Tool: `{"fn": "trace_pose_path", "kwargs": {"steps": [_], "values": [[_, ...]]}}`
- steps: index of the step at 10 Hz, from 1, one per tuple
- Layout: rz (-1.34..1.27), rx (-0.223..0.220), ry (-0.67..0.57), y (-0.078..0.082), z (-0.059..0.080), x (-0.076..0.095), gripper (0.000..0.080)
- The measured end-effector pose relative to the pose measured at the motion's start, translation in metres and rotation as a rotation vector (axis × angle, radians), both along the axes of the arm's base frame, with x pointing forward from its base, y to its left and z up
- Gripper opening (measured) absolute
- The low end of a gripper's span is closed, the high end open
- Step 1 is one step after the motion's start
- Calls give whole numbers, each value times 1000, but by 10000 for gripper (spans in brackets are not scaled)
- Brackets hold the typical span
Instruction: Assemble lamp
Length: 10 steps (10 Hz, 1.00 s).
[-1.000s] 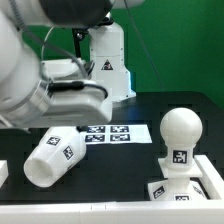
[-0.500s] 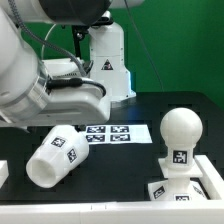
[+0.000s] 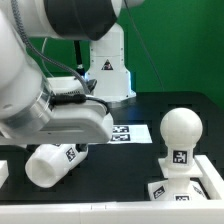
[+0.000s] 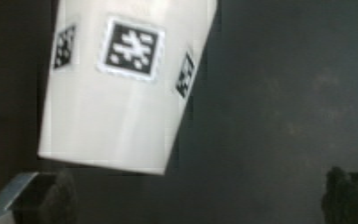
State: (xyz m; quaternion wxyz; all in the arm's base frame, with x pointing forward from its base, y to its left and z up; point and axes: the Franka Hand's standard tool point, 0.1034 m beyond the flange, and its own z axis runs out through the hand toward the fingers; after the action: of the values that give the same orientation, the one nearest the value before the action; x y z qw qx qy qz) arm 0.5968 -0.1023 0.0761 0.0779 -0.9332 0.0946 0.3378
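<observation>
A: Where is the lamp's shade (image 3: 52,164) right now?

B: In the exterior view it lies on its side in the lower left of the frame, on the black table (image 3: 125,170), its tagged wall facing the camera. The arm (image 3: 40,90) fills the upper left and hangs right above it, covering the shade's upper edge.

A: And the gripper (image 4: 197,195)?

B: Its jaws stand wide apart and hold nothing. In the wrist view only the two dark fingertips (image 4: 34,195) show, one in each lower corner of the frame, with the shade (image 4: 126,85) in the upper left of that frame, tapering and tilted, its square tag turned to the lens. The fingertips do not touch it; whether they are level with it or above it, I cannot tell.

A: The other lamp parts?

B: The bulb (image 3: 180,135), with its round head, stands upright at the right of the exterior frame, seated on the blocky base (image 3: 185,185) in the lower right corner. Both carry black-and-white tags and sit well apart from the shade.

A: Anything between them?

B: The marker board (image 3: 130,133) lies flat near the centre of the frame, partly hidden behind the arm. Behind it, at top centre, stands the white robot pedestal (image 3: 108,70) in front of a green backdrop.
</observation>
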Motion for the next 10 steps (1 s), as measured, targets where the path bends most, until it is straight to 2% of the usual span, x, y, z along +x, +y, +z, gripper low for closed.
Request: {"fn": "trace_pose_path", "kwargs": {"steps": [2, 7, 8, 10], "values": [[-1, -12, -37, -2, -8, 8, 698], [-3, -11, -38, -7, -12, 6, 698], [-13, -12, -38, -15, -24, -1, 698], [-25, -15, -9, -14, -43, -11, 698]]}}
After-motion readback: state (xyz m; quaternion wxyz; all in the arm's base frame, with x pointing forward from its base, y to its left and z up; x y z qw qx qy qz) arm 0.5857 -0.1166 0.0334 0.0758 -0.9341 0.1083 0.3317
